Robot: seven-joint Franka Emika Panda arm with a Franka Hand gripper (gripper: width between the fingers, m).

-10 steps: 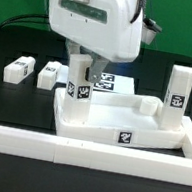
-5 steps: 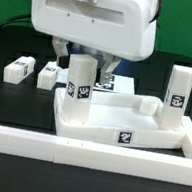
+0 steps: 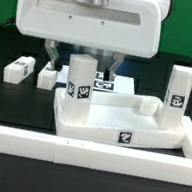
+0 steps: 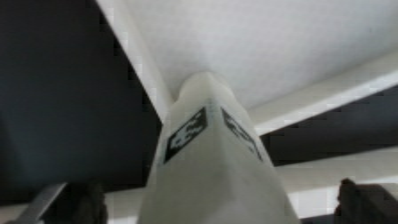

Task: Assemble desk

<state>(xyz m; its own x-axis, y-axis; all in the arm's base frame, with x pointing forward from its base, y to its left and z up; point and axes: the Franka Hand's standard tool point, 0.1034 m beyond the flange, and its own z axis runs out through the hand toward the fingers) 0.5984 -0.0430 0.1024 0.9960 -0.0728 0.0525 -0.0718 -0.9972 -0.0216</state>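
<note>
Black table [image 3: 12, 100] fills your view; the desk top [image 3: 112, 112] sits against the white border wall [image 3: 84, 155]. Your gripper [image 3: 83, 62] hangs wide open, empty, straddling an upright leg [image 3: 79, 89] in the top's corner. Two loose legs [image 3: 21, 67] lie at the exterior view's left.

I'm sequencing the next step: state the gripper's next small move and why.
Probably close on the upright leg, to turn it further: the gripper is open, flanking its top without gripping, and the leg stands in a corner of the desk top.

No legible writing, only patterned tags [image 3: 83, 92] on legs [image 3: 82, 69].
</note>
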